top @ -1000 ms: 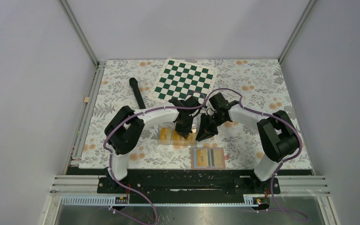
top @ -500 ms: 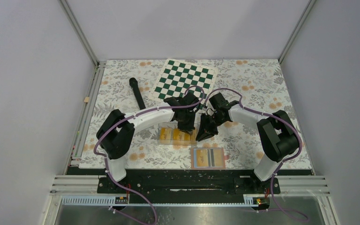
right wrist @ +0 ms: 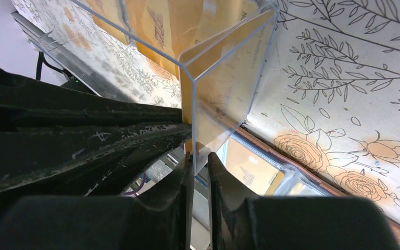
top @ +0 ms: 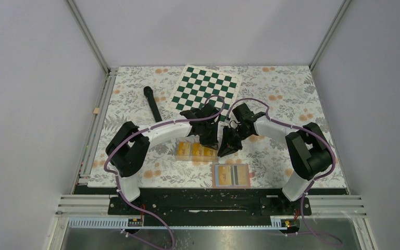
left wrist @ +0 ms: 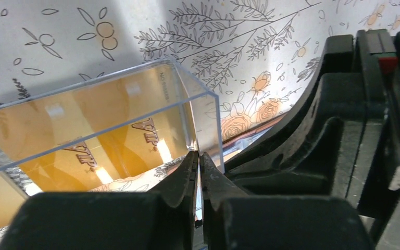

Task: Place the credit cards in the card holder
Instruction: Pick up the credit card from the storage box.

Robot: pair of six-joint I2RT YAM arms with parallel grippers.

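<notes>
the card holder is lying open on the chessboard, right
No. The top view shows the card holder lying open on the floral table by its near edge, in front of the clear box of yellow cards; the chessboard lies farther back.

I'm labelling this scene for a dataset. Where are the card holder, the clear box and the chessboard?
card holder (top: 216, 176): top view, its bare inner left side.
clear box (left wrist: 207, 125): left wrist view, its end wall.
chessboard (top: 204, 87): top view, its middle.
</notes>
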